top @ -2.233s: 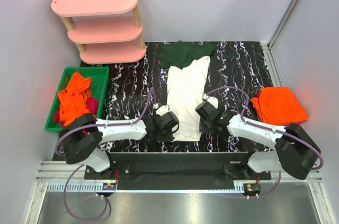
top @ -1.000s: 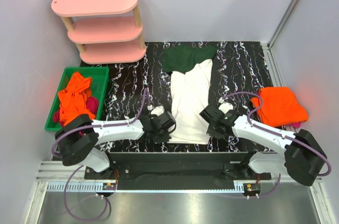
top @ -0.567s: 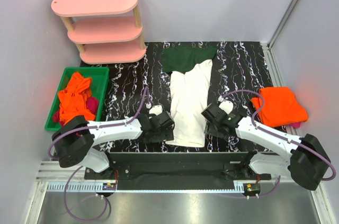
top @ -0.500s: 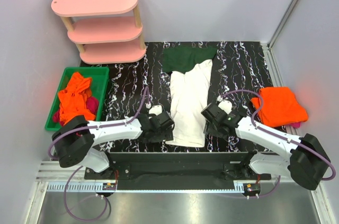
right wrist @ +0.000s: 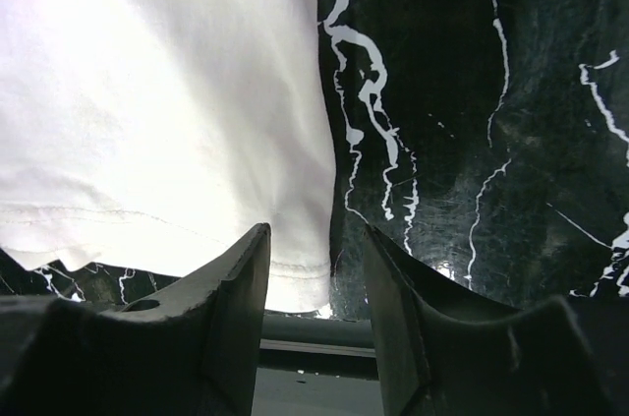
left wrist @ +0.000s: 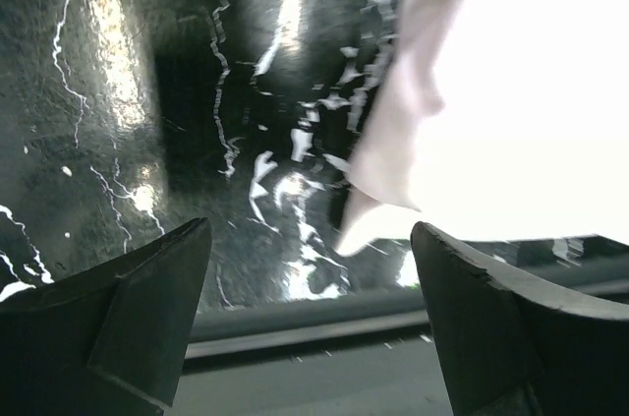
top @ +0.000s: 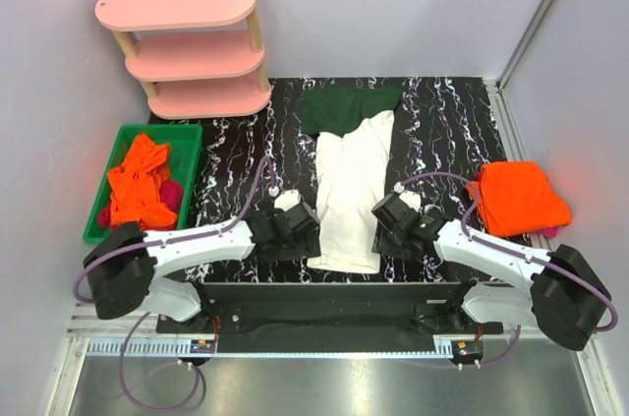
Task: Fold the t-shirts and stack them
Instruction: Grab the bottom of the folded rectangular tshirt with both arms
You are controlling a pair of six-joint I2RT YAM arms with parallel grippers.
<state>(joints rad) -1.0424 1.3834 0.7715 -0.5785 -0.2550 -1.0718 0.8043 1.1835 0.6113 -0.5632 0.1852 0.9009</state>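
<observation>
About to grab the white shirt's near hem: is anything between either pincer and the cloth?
Nothing visible. The left pincer hangs open beside the white t-shirt, off its near left corner, with only bare table between them. The right pincer stands open at the near right corner, the hem just ahead of it.

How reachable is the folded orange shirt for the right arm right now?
Probably yes: the orange shirt lies close beside the right arm, nothing stands between them, and the right hand is open, gripping nothing.
</observation>
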